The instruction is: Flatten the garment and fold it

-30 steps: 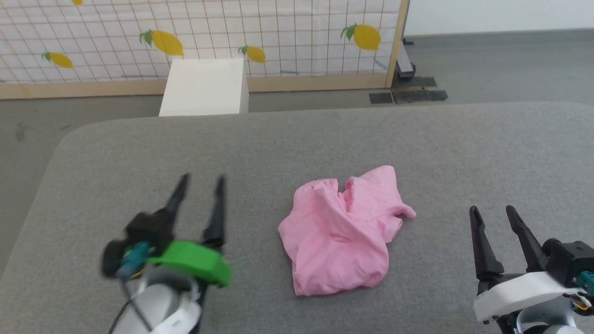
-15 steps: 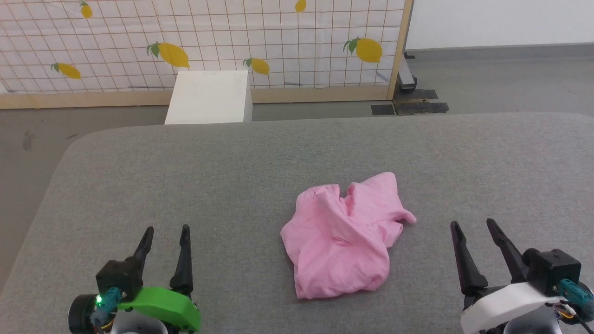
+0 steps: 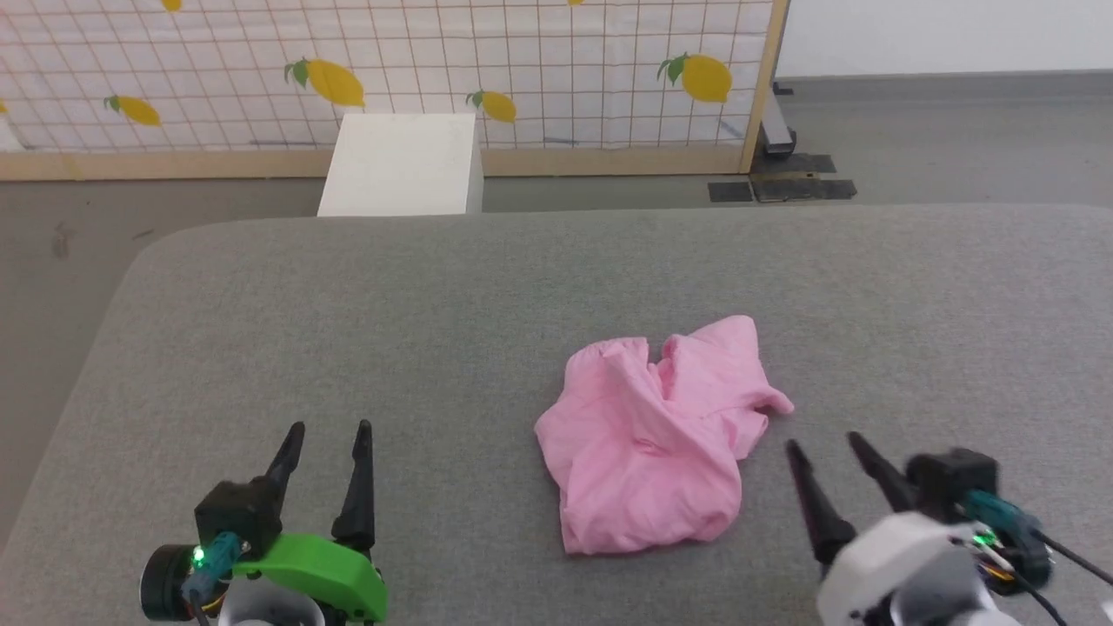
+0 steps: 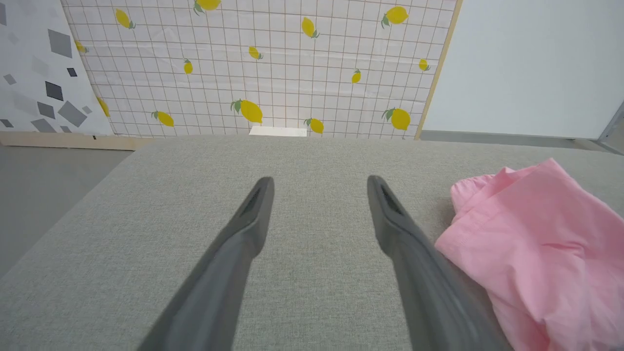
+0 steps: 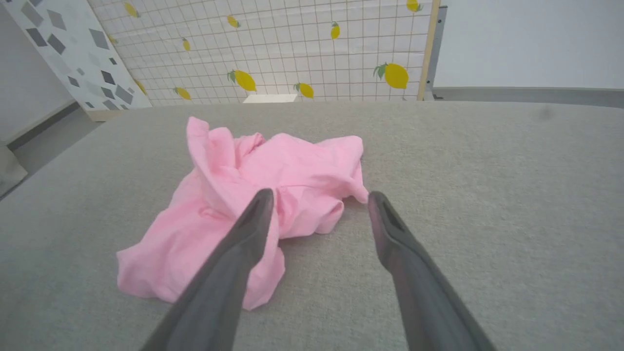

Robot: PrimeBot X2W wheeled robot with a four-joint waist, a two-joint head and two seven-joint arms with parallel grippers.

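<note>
The garment (image 3: 656, 439), light pink and crumpled in a heap, lies on the grey padded surface (image 3: 487, 296) a little right of centre. It also lies at the right edge of the left wrist view, the garment (image 4: 541, 243), and ahead of my right fingers, the garment (image 5: 263, 195). My left gripper (image 3: 329, 431) is open at the lower left, well left of the cloth, holding nothing. My right gripper (image 3: 824, 442) is open at the lower right, its tips just right of the garment's near-right edge, apart from it.
A white box (image 3: 404, 165) stands on the floor beyond the surface's far edge. Behind it is a lemon-print grid screen (image 3: 539, 69) in a wooden frame. The surface's rounded left corner (image 3: 148, 261) drops to grey floor. Bare grey surface surrounds the garment.
My left gripper drew back a little at the lower left. My right gripper moved left toward the garment's right edge. The head view shifted slightly. The garment lies as before.
</note>
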